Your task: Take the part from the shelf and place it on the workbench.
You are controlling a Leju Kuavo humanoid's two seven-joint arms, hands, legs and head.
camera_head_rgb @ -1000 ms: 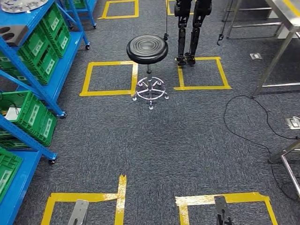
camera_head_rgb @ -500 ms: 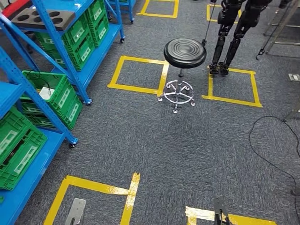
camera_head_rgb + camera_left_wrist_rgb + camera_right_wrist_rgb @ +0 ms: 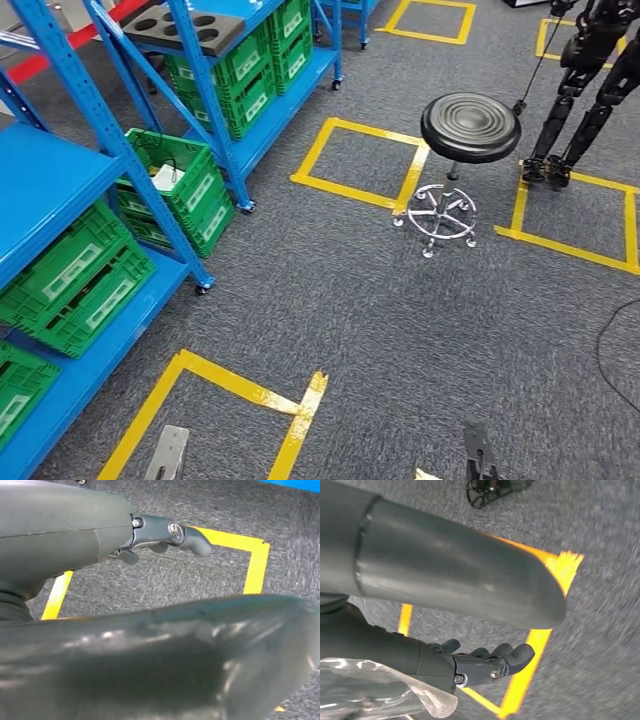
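A dark grey block with round holes (image 3: 177,25) lies on an upper level of the blue shelf rack (image 3: 113,135) at the far left of the head view. My left hand (image 3: 166,532) hangs over the carpet with its fingers stretched out and nothing in them. Down at my other side, my right hand (image 3: 486,662) has loosely extended fingers and is likewise empty. Both hands are far from the rack.
Green crates (image 3: 75,280) fill the rack's lower levels, and one (image 3: 177,180) holds a white item. A black round stool (image 3: 469,127) stands ahead on the grey carpet. Another robot's dark legs (image 3: 581,100) stand at the far right. Yellow tape squares (image 3: 226,385) mark the floor.
The whole picture has shifted right: my view has turned left, bringing the blue racks and crates further into sight. The stool and the things on the shelves have not moved themselves.
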